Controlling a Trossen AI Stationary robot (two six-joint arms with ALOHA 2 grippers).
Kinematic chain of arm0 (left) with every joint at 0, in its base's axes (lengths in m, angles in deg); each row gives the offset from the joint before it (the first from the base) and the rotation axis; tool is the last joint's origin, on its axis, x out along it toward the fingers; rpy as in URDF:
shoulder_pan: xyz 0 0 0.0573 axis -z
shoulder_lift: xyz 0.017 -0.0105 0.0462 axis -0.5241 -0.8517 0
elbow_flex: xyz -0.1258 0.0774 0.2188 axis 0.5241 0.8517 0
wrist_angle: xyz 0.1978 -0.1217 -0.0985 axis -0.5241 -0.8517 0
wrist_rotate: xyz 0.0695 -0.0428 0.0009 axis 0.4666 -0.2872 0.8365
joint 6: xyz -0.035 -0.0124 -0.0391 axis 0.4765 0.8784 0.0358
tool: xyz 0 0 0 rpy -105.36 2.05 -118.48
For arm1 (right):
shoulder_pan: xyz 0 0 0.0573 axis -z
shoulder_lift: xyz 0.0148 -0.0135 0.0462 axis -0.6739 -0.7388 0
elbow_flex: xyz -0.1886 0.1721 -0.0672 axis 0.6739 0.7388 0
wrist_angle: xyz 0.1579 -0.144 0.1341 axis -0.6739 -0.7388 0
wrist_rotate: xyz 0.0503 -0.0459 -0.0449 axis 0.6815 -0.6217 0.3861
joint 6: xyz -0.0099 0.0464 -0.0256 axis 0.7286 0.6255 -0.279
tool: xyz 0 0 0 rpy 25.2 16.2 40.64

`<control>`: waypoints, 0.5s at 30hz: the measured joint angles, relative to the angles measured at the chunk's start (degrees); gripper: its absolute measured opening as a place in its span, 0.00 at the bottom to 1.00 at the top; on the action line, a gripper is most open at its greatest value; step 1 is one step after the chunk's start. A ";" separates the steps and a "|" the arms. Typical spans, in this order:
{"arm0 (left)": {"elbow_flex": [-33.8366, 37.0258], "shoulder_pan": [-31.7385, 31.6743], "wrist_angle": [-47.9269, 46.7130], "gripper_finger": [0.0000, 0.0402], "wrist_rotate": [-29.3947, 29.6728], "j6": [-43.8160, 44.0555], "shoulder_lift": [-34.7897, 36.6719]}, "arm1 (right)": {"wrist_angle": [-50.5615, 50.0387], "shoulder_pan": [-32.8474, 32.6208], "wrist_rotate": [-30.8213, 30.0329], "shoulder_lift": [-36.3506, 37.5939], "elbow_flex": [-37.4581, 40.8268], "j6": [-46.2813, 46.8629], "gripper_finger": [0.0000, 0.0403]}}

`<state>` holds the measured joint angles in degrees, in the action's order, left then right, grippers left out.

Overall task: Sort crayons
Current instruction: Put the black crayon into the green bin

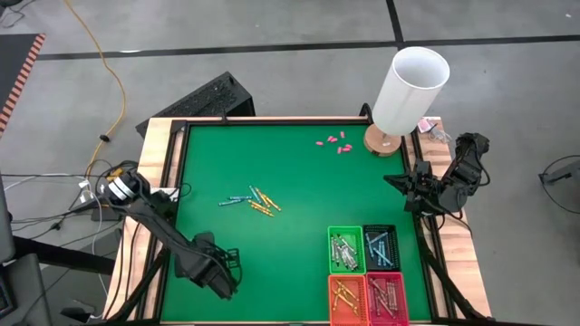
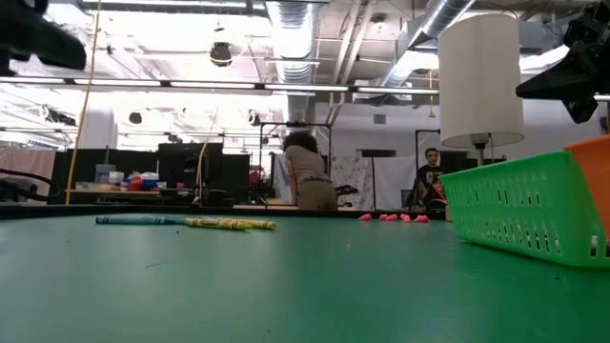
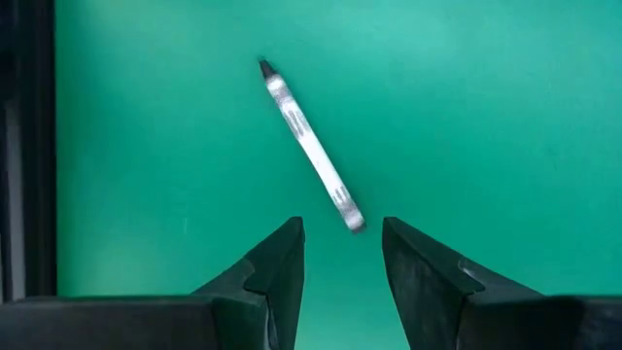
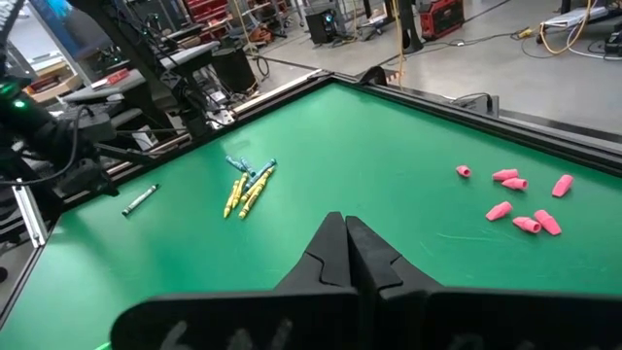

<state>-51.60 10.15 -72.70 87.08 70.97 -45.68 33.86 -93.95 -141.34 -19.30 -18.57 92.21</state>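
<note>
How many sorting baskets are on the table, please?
4, set close together in a square at the table's near right: green basket, dark basket, orange basket, red basket. All hold crayons; none looks hidden.

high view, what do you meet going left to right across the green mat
left claw → loose crayons → pink pieces → lamp → right claw
</note>
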 joint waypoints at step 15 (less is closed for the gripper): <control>15.09 -3.87 21.16 0.32 0.48 1.32 5.97 | -0.03 0.01 0.07 0.00 0.00 0.31 0.00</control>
<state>-36.52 6.28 -51.54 87.56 72.29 -39.71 33.83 -93.94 -141.28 -19.30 -18.57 92.51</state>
